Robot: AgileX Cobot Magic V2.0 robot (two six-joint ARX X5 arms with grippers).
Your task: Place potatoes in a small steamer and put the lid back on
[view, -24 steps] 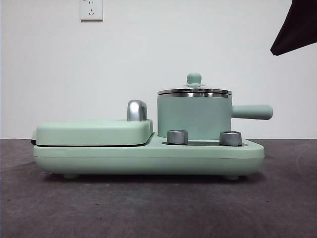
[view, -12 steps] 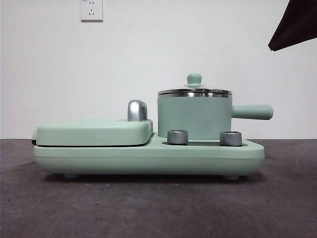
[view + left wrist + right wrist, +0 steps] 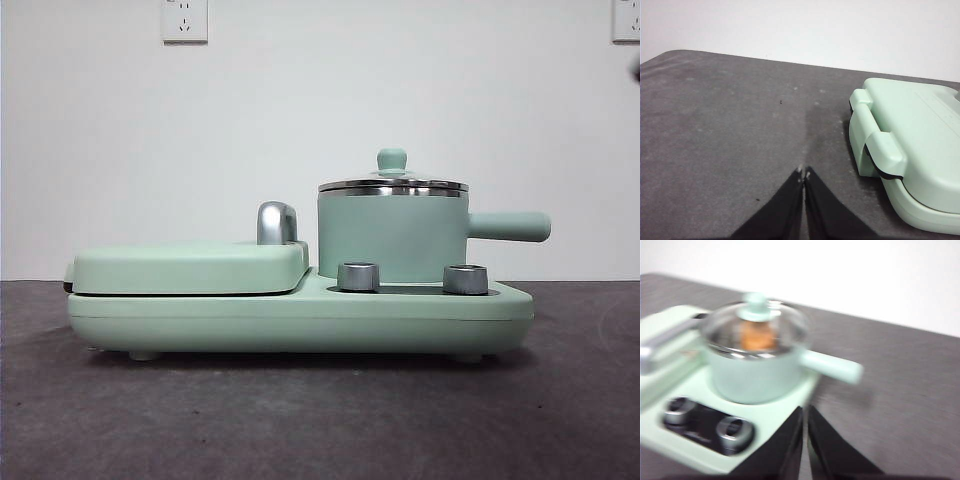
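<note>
Potatoes (image 3: 757, 336), seen as one orange-brown lump through the glass, lie inside the small steamer (image 3: 392, 236). The lid (image 3: 392, 180) sits flat on the steel rim of the pot, and its small mint-green knob stands upright on top. The pot rests on the right part of the mint-green cooker base (image 3: 300, 315), behind two metal dials (image 3: 358, 276), and its straight handle (image 3: 510, 226) points to the right in the front view. On the left part of the base the flat griddle cover (image 3: 190, 267) is closed, with a curved metal handle (image 3: 276, 222) at its right end, beside the pot.

The right gripper (image 3: 804, 412) is clenched with nothing between its jaws; it hangs near the pot on the dial side and touches nothing. The right wrist picture is blurred. The left gripper (image 3: 803, 173) is also closed and empty, above the bare grey table (image 3: 730, 125), beside the hinged end of the griddle and apart from it.
</note>
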